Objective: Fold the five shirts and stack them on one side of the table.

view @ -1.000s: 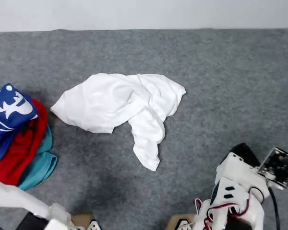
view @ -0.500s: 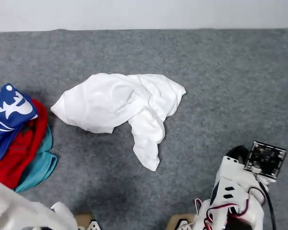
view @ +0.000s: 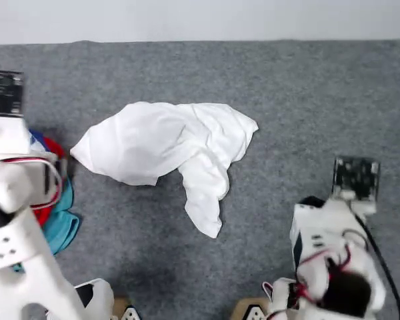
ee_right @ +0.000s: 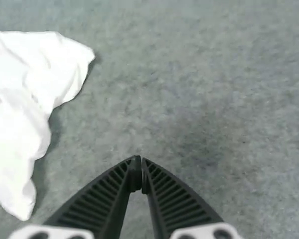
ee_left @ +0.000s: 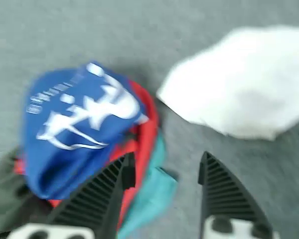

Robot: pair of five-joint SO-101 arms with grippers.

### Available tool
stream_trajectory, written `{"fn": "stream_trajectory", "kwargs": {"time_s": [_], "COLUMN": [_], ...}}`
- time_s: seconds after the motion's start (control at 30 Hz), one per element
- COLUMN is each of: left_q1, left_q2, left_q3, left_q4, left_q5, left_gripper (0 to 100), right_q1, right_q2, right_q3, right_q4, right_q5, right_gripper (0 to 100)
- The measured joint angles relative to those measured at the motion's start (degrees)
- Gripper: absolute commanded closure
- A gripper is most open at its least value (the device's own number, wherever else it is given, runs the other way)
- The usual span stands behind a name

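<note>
A crumpled white shirt lies unfolded in the middle of the grey table, one sleeve trailing toward the front. A pile of shirts sits at the left edge: a blue printed shirt on top, a red shirt under it and a teal shirt at the bottom. My left gripper hovers open above that pile, nothing between its fingers. The left arm covers most of the pile in the high view. My right gripper is shut and empty over bare table, to the right of the white shirt.
The grey felt table surface stretches bare to the right and behind the white shirt. The right arm's base stands at the front right. A pale wall runs along the far edge.
The left arm has swung up from the front left corner over the shirt pile. The right arm has turned, its wrist camera now further back.
</note>
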Motion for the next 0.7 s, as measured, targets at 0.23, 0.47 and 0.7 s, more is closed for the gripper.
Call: {"fn": "stream_trajectory", "kwargs": {"time_s": [0.23, 0.47, 0.7], "left_q1": [8.35, 9.76, 9.76], "left_q2": [0.00, 0.00, 0.00], "left_q3": [10.37, 18.46, 18.81], "left_q4": [0.00, -3.52, -4.04], "left_q5": [0.00, 0.00, 0.00], "left_gripper": [95, 98, 95], "right_q1": [-3.87, -11.69, -21.54], "right_q2": [13.19, 23.12, 34.46], "right_q3": [-3.34, -3.34, -3.34], "right_q4": [-0.79, -3.43, -4.22], "right_q5": [0.09, 9.76, 14.95], "right_gripper": [98.8, 98.9, 93.6]}}
